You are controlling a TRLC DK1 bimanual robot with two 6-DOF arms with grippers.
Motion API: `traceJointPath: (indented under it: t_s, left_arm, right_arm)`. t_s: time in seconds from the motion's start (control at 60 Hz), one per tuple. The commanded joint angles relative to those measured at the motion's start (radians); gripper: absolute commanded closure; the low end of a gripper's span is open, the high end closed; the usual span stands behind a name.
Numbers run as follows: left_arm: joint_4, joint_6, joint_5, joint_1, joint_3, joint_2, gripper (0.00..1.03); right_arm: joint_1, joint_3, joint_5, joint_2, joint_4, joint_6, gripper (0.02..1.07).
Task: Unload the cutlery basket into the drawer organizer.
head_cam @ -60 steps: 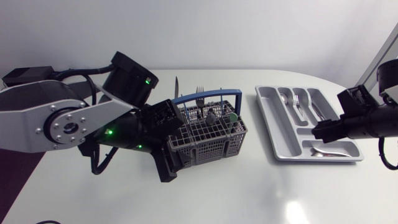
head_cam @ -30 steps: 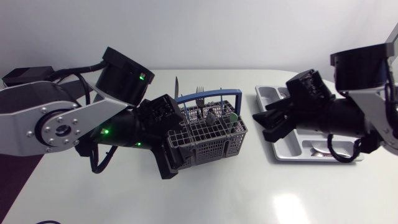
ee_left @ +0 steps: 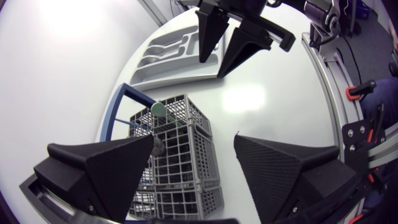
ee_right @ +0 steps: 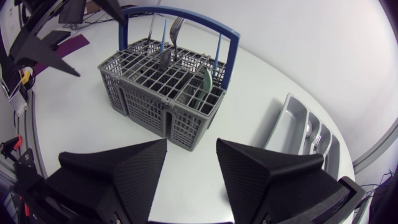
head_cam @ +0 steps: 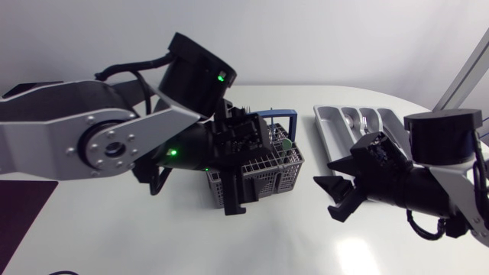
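Observation:
The grey cutlery basket with a blue handle stands mid-table. It holds a fork, blue-handled pieces and a green-handled one. My left gripper hangs open over the basket's left end, and in its wrist view the basket lies between and ahead of its fingers. The right gripper is open low over the table, right of the basket and pointing at it. The grey organizer behind it holds some cutlery and is partly hidden by the right arm.
Bare white table lies between the basket and the right gripper, and in front of both. The organizer sits at the table's far right, near its rounded edge. The left arm's bulky links cover the table left of the basket.
My left arm has swung right, bringing its gripper over the basket. The right arm came away from the organizer, passed leftward over it, then moved to the table's front right.

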Motion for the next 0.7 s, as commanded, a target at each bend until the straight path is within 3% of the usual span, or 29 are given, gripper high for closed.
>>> traceJointPath:
  t_s: [0.0,0.333,0.683]
  left_arm:
    - [0.009,0.110,-0.013,-0.016,0.056,0.067,0.14]
    - [-0.014,0.345,-0.015,0.027,0.242,0.262,0.14]
    - [-0.167,0.486,-0.015,0.050,0.480,0.440,0.15]
  right_arm:
    - [-0.006,-0.046,0.001,-0.037,-0.017,-0.025,0.47]
    - [-0.003,-0.081,0.002,-0.041,0.002,-0.039,0.47]
    - [-0.007,-0.090,-0.002,0.045,0.085,-0.067,0.47]
